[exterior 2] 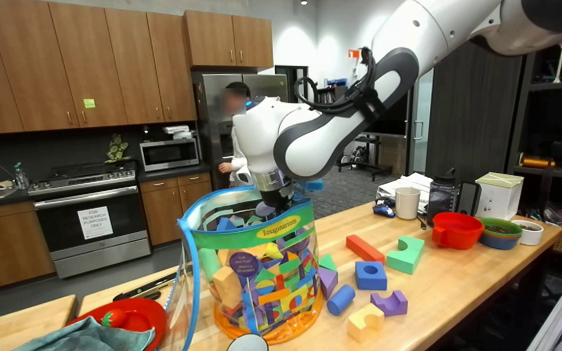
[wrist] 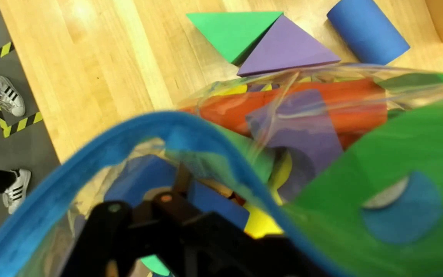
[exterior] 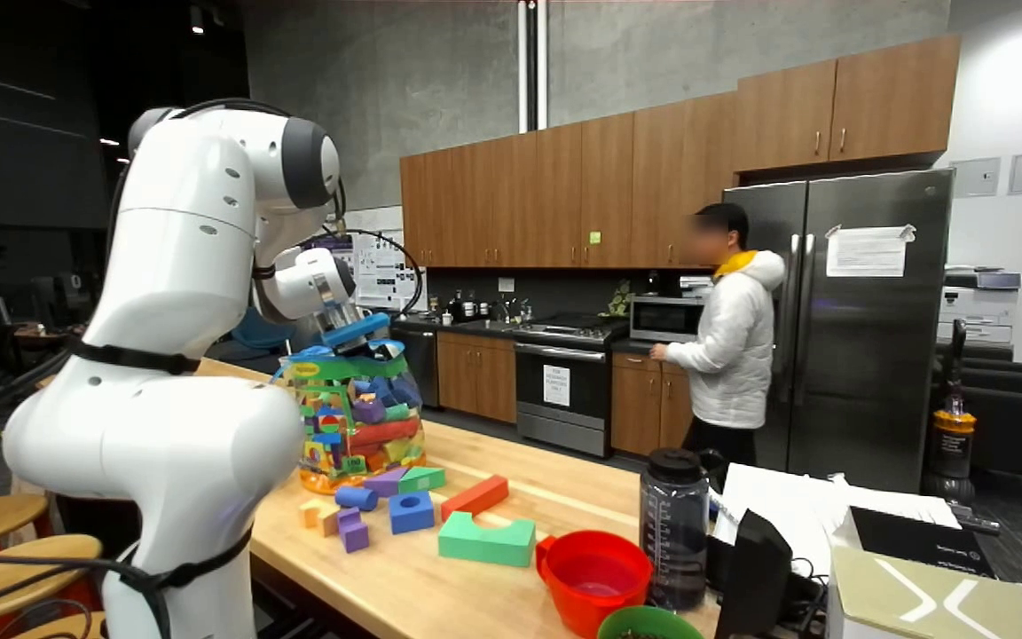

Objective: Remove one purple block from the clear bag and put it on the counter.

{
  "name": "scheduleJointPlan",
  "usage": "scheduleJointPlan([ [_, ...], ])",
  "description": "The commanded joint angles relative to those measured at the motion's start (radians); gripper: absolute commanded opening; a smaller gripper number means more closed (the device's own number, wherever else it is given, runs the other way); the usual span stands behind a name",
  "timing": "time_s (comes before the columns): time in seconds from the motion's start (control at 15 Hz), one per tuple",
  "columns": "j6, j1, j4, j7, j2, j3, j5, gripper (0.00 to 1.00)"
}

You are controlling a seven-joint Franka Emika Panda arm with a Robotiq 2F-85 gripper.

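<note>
Purple block [wrist: 310, 121] in the clear bag [exterior 2: 242, 238] has its long axis roughly parallel to the kitchen-side edge of the counter [wrist: 102, 50], notch facing it; my fingers [wrist: 112, 221] stand wide apart, holding nothing I can see.

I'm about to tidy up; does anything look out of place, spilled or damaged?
Mildly: loose blocks lie scattered, perhaps on purpose, on the counter beside the clear bag, which holds similar ones. On the bag's other side, a crumpled cloth sprawls across the rim of a red dish. No damage shows.
</note>
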Motion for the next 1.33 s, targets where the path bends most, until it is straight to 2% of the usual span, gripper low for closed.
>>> scheduleJointPlan([
  [0.0, 0.048, -0.011, -0.064, 0.014, -0.023, 0.005, 0.033, 1.0],
  [0.4, 0.052, -0.01, -0.081, 0.002, -0.022, 0.009, 0.072, 1.0],
  [0.47, 0.05, -0.01, -0.081, -0.001, -0.022, 0.009, 0.075, 0.75],
  [0.67, 0.041, -0.011, -0.074, -0.008, -0.028, 0.01, 0.08, 0.64],
  [1.0, -0.002, -0.02, -0.022, -0.045, -0.059, 0.012, 0.101, 0.34],
  [1.13, -0.027, -0.029, 0.016, -0.07, -0.069, 0.01, 0.108, 0.19],
  [1.27, -0.07, -0.039, 0.064, -0.099, -0.073, 0.011, 0.129, 0.0],
])
